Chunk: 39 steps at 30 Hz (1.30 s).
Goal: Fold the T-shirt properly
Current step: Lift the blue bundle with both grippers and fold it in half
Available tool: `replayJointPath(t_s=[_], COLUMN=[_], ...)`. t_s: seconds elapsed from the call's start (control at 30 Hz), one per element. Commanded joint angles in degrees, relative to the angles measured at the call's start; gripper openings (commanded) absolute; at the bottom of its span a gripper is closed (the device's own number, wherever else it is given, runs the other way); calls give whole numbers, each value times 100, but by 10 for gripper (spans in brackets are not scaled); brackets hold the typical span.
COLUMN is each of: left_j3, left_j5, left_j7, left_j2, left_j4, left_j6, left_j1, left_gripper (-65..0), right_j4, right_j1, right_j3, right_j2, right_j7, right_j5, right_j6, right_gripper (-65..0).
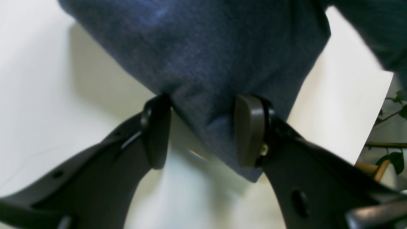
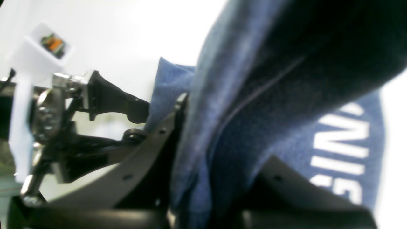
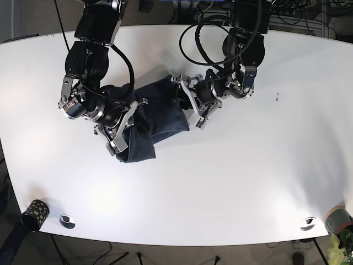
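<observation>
The dark blue T-shirt lies bunched and partly doubled over at the middle of the white table. In the left wrist view a corner of the shirt sits between the spread fingers of my left gripper, with bare table showing in the gap. In the base view this gripper is at the shirt's right edge. My right gripper is at the shirt's left side. In the right wrist view the cloth, with white lettering, fills the gap of my right gripper.
A patterned cup and a small metal disc stand at the front left corner. Another disc and a grey roll are at the front right. A plant shows past the table edge.
</observation>
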Motion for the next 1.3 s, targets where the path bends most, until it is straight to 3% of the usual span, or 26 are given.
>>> replayJointPath(t_s=[0.0, 0.1, 0.17, 0.23, 0.37, 0.5, 0.57, 0.8, 1.27], left_j3=[8, 8, 8, 8, 8, 8, -1, -62, -783], left_j5=[-45, -53, -53, -62, -71, -115, -379, -1038, -1179], left_j7=[-22, -22, -22, -31, -31, -31, -40, -40, -22], left_j2=[13, 13, 13, 13, 48, 57, 39, -251, -1201], left_j4=[69, 78, 78, 78, 96, 122, 122, 500, 843], left_j6=[-9, -18, -27, -27, -36, -44, -44, -44, -44], left_j1=[-68, -68, -68, -68, -68, -68, -68, -59, -24], left_gripper=[-358, -358, -358, -358, -358, -358, -360, -360, -363], right_j4=[-211, -430, -536, -571, -554, -554, -545, 44, 633], right_j1=[121, 121, 121, 121, 139, 139, 139, 121, 95], right_j3=[-5, -5, -5, -5, -14, -14, -58, -876, -1060], right_j2=[46, 143, 160, 160, 151, 134, 125, 116, 213], right_j7=[328, 574, 723, 820, 829, 829, 829, 829, 820], right_j5=[122, 122, 122, 122, 122, 122, 140, 131, 157], right_j6=[34, 34, 34, 34, 34, 34, 34, 34, 34], right_gripper=[-583, -439, -289, -185, -67, -62, -62, -62, -62])
